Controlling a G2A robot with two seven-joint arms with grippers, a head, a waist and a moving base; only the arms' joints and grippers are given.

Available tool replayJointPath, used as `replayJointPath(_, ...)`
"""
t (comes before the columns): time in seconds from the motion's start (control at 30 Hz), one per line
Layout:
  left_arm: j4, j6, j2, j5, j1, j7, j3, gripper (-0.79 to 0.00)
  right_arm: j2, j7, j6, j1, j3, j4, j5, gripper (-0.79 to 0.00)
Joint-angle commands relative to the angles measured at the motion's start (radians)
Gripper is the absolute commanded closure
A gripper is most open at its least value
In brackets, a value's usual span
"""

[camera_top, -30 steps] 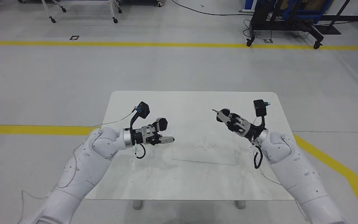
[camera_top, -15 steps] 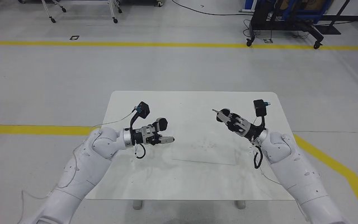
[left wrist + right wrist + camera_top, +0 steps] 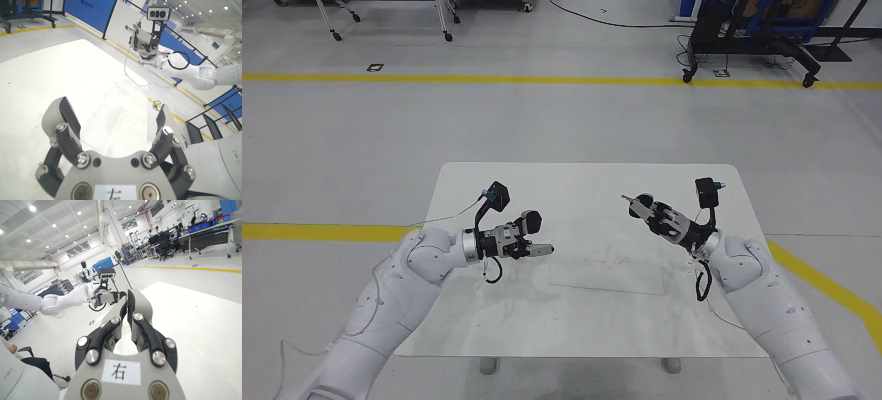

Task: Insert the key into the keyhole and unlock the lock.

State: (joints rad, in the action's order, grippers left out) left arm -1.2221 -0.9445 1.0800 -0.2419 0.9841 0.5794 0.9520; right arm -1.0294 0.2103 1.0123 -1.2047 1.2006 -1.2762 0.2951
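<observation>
Over the table, 9 o'clock side: the left pincer [image 3: 113, 106] hangs above the white table [image 3: 582, 190], pointing toward 3 o'clock.
Left pincer state: jaws spread wide, with nothing between the ribbed pads [image 3: 70, 111]. Bare table surface shows through the gap.
Right pincer position: the right pincer [image 3: 634, 204] is above the table at about 1 o'clock from the table's centre. It points toward 10 o'clock and is well apart from the left pincer.
Right pincer state: jaws drawn narrow, with the pads pressed together on a thin piece.
Key: the key [image 3: 625, 199] is pinched at the right pincer's fingertips. A slim tip projects beyond them and is held in the air, clear of the table. It is too small for its teeth or its facing to be made out.
Wrist cameras: a black camera on a bracket sits above each wrist, the left camera [image 3: 497, 194] and the right camera [image 3: 706, 190].
Table surface: faint scuff marks [image 3: 612, 262] lie near the centre, between the two pincers.
Floor: a yellow line [image 3: 542, 78] runs across at 12 o'clock beyond the table. A second yellow line [image 3: 302, 231] passes at 9 o'clock.
Background: a black wheeled frame [image 3: 752, 45] stands at 1 o'clock, well apart from the table.
</observation>
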Motion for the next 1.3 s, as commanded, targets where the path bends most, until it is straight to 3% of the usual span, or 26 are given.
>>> replayJointPath(0.0, 0.000, 0.000, 0.000, 0.000, 0.000, 0.000, 0.000, -0.785, 0.000, -0.002, 0.000, 0.000, 0.000, 0.000, 0.000, 0.000)
replayJointPath(0.47, -0.007, 0.015, 0.000, -0.008, 0.005, -0.015, 0.004, -0.785, 0.000, -0.002, 0.000, 0.000, 0.000, 0.000, 0.000, 0.000)
replayJointPath(0.77, -0.078, 0.087, -0.035, -0.246, 0.064, -0.119, 0.143, -0.785, 0.000, -0.002, 0.000, 0.000, 0.000, 0.000, 0.000, 0.000)
replayJointPath(0.87, -0.146, 0.156, -0.055, -0.394, 0.105, -0.105, 0.201, -0.785, 0.000, -0.002, 0.000, 0.000, 0.000, 0.000, 0.000, 0.000)
replayJointPath(1.0, -0.263, 0.324, -0.072, -0.614, 0.181, -0.069, 0.238, -0.785, 0.000, -0.002, 0.000, 0.000, 0.000, 0.000, 0.000, 0.000)
replayJointPath(1.13, -0.312, 0.384, -0.073, -0.683, 0.215, 0.054, 0.199, -0.785, 0.000, -0.002, 0.000, 0.000, 0.000, 0.000, 0.000, 0.000)
replayJointPath(1.27, -0.294, 0.419, -0.063, -0.684, 0.188, 0.121, 0.150, -0.785, 0.000, -0.002, 0.000, 0.000, 0.000, 0.000, 0.000, 0.000)
